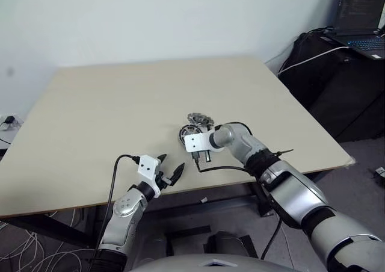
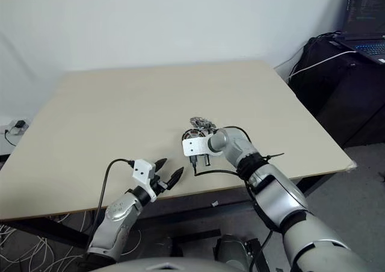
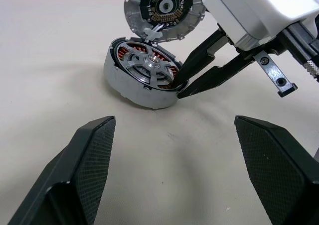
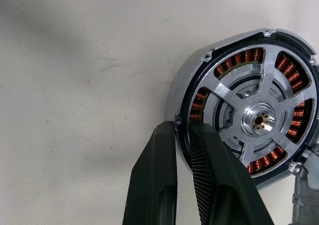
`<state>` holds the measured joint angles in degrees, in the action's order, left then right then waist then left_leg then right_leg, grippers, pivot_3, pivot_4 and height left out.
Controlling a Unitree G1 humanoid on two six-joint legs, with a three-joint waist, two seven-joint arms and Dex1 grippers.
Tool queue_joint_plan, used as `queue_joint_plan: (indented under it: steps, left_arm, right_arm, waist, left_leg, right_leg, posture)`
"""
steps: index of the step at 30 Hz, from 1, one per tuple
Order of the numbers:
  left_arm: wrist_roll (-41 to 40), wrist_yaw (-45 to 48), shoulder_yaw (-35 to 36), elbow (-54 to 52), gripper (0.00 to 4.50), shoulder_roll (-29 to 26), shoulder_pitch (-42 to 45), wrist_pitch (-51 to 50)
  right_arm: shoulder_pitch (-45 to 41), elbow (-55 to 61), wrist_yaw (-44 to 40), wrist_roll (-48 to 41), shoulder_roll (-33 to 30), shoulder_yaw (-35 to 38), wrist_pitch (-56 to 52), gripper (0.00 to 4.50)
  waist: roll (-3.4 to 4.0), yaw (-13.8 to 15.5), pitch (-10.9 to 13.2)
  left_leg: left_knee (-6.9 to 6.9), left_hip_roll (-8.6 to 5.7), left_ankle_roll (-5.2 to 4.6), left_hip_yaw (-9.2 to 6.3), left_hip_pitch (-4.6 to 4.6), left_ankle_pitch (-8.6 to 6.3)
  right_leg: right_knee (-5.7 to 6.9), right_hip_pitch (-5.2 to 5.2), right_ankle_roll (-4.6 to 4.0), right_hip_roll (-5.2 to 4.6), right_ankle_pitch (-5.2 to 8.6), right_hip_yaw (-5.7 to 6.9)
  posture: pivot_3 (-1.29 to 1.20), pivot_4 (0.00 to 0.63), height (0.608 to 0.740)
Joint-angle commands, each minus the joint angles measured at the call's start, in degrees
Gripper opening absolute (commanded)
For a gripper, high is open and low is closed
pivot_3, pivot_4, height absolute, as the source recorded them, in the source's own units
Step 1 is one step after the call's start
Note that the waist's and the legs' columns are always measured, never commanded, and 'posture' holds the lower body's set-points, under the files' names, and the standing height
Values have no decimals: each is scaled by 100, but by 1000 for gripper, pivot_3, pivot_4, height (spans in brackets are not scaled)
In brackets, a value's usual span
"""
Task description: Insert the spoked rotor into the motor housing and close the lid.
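Setting: pale wooden table (image 1: 120, 103) against a white wall, dark desk with a laptop (image 1: 361, 19) at far right.
Rotor: we see the spoked rotor (image 4: 259, 121) sitting inside the motor housing (image 3: 130, 83), copper windings showing between its spokes; both stand near the table's near edge, right of centre.
Lid: the lid (image 3: 164, 8) lies just beyond the housing, touching its far rim, not yet on.
Right gripper: right gripper (image 3: 179, 83) has its fingers nearly closed, pinching the housing's rim.
Left gripper: left gripper (image 1: 168, 173) hovers wide open and empty, near and to the left, well apart from the parts.
Risk: we judge that pulling away while pinched could drag or tip the housing and unseat the rotor.
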<state>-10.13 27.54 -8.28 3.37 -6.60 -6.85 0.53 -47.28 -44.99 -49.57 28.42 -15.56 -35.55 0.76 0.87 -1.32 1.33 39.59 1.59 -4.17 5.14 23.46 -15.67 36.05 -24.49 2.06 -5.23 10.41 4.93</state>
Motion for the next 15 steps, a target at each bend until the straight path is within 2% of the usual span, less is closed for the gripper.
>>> queue_joint_plan:
  steps: [1,7,15]
  left_arm:
    - [-67,2,48,-126,4043,36,106,96]
    - [-74,11,38,-102,4043,61,127,84]
    - [-94,44,45,-38,4043,67,151,66]
  right_arm:
    - [136,436,-76,-163,-122,252,-195,437]
    - [465,1300,-304,-341,-365,514,-731,437]
    - [1229,3137,-1414,-796,-940,614,-1803,437]
  waist:
    - [0,9,0]
    - [-1,31,0]
    - [-1,72,1]
  left_leg:
    - [0,0,0,-1,0,0]
    - [0,-2,-1,-1,4,0]
    - [0,-2,-4,-5,5,-2]
  right_leg:
    - [0,0,-1,0,0,1]
    - [-3,-1,-5,-1,-3,0]
    - [-6,-3,0,-2,1,4]
  posture:
    - [0,0,740]
    - [0,0,740]
    - [0,0,740]
